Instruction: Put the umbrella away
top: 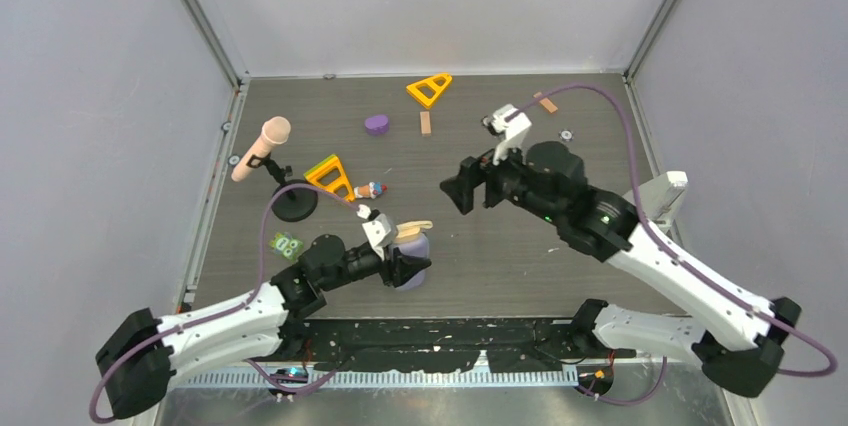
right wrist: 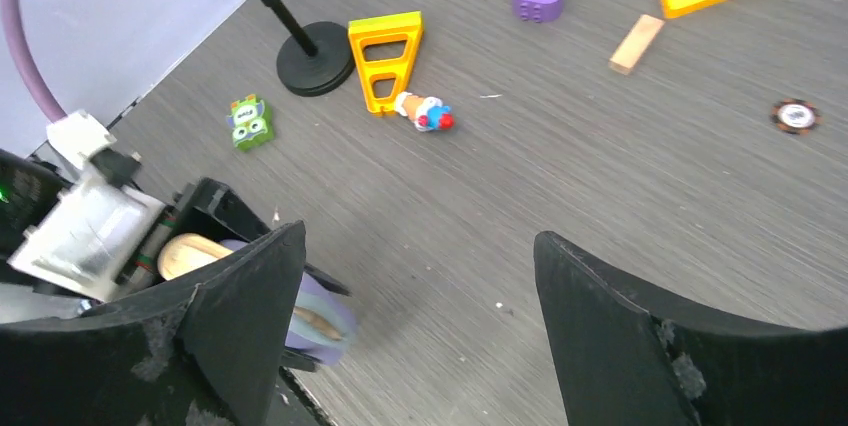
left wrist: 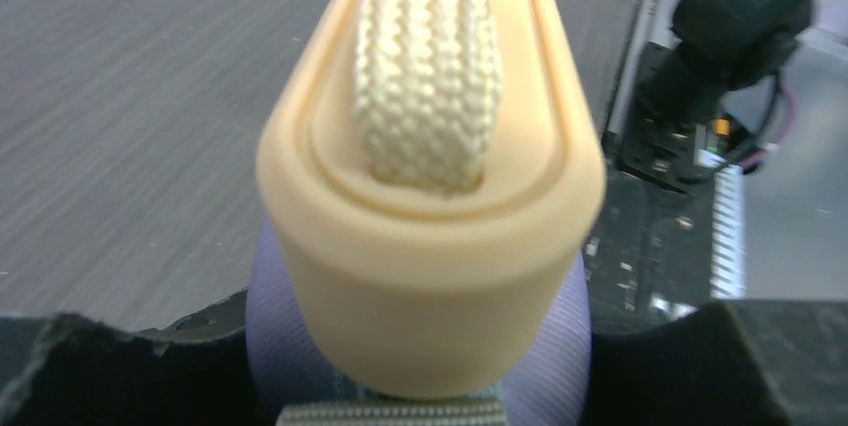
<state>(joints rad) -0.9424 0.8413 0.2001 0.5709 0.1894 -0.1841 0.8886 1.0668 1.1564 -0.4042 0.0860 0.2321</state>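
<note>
The left claw [top: 405, 268] is closed to a middling width around the lavender case [left wrist: 575, 346], with 1 dark finger [left wrist: 90, 371] on each side of it in the left wrist view. Out of the case's mouth stands the tan handle of the umbrella [left wrist: 430, 276], its braided wrist loop [left wrist: 428, 66] rising from the end cap. The rest of the umbrella (canopy, shaft, ribs) is hidden. I judge it folded inside the case but cannot confirm that. This bundle sits at the near middle of the bench [top: 560, 266].

The right claw [right wrist: 418, 246] is spread wide and holds nothing. It hangs over the middle of the bench, well apart from the bundle. From it the umbrella lies to the near left.

The long axis seems to run roughly up and down, with the handle at the top. The left claw covers much of the case, so I cannot tell its exact tilt.

The left arm is the nearer of the 2, being already on the case. The handle is the free end and faces up. Any last push into the case would, I judge, come along that axis from above while the left claw steadies the case.

Farther left stands the microphone [top: 262, 146], away from both arms.
</note>
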